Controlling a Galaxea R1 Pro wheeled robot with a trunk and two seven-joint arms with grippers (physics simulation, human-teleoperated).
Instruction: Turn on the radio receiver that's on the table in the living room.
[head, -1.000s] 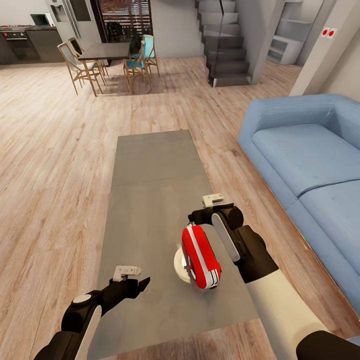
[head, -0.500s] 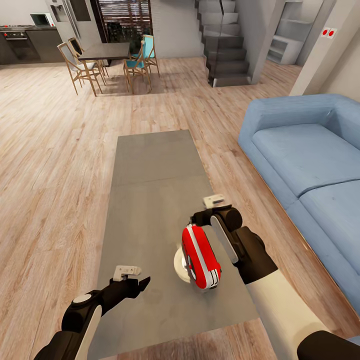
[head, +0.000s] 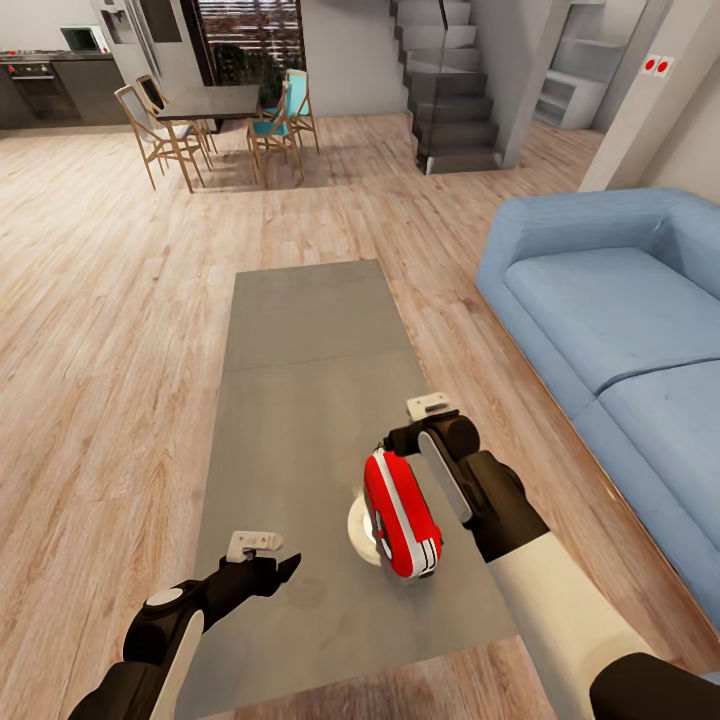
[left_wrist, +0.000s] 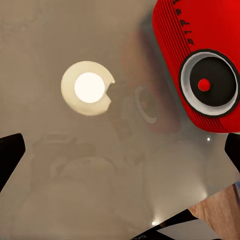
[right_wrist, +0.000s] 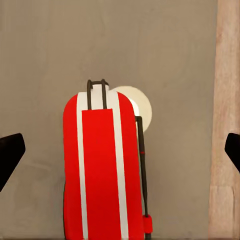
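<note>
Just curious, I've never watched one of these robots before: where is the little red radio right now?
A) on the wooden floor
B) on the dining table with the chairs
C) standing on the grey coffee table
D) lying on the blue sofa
C: the head view shows the red radio standing on the grey coffee table, beside the right gripper; the blue sofa has nothing red on it.

Blue sofa (head: 620, 330), staircase (head: 450, 90), dining chairs (head: 160, 130) (wooden-framed).

Bright, even, sharp render; lamp glare reflects on the glossy table (head: 300, 400).
</note>
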